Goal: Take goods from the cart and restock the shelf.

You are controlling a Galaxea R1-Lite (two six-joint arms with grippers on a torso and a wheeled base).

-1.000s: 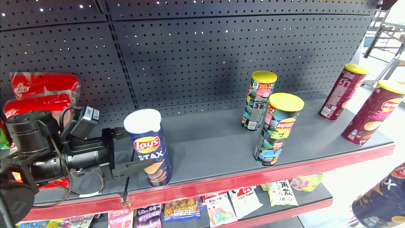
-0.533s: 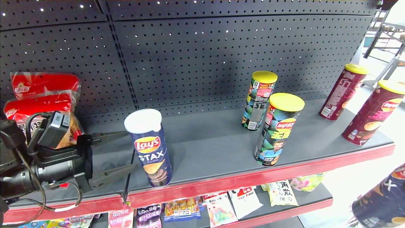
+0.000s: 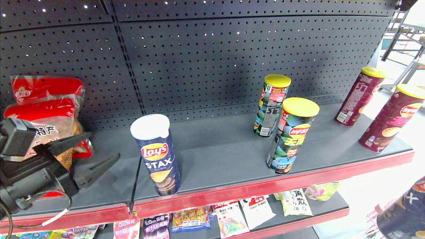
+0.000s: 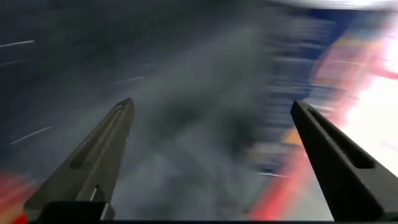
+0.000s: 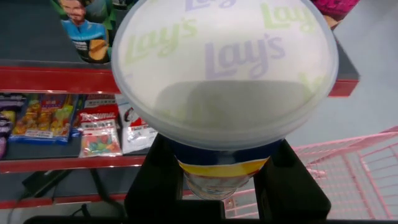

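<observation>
Head view: we are seeing the left gripper (image 3: 103, 145) hanging over the left end of the grey shelf (image 3: 225, 156), jaws spread wide with nothing between them. It is sitting just in front of the red snack bags (image 3: 43, 99) and apart from the blue chip can (image 3: 156, 154). That can is standing upright, white lid on, close to the red front edge (image 3: 265, 187). Further right, two green-patterned cans (image 3: 292, 134) with yellow lids are standing one behind the other. Two maroon cans (image 3: 390, 118), also yellow-lidded, are standing at the right end, well apart from the blue one. The perforated back panel (image 3: 232, 59) is running behind everything. Small snack packets (image 3: 232, 215) are lying on the lower shelf. At the bottom right corner we are catching part of the held chip can (image 3: 403, 212), low and off the shelf, beside a bit of pink cart (image 3: 372, 219).

Left wrist view is badly blurred; we are only making out the left gripper (image 4: 212, 104) with both fingers (image 4: 106, 155) far apart over grey.

Right wrist view: the right gripper (image 5: 227, 186) is clamping the held chip can (image 5: 224, 68) on both sides below its white lid. The pink cart (image 5: 348, 180) is showing beneath it, and the shelf's red front edge (image 5: 62, 78) beyond.
</observation>
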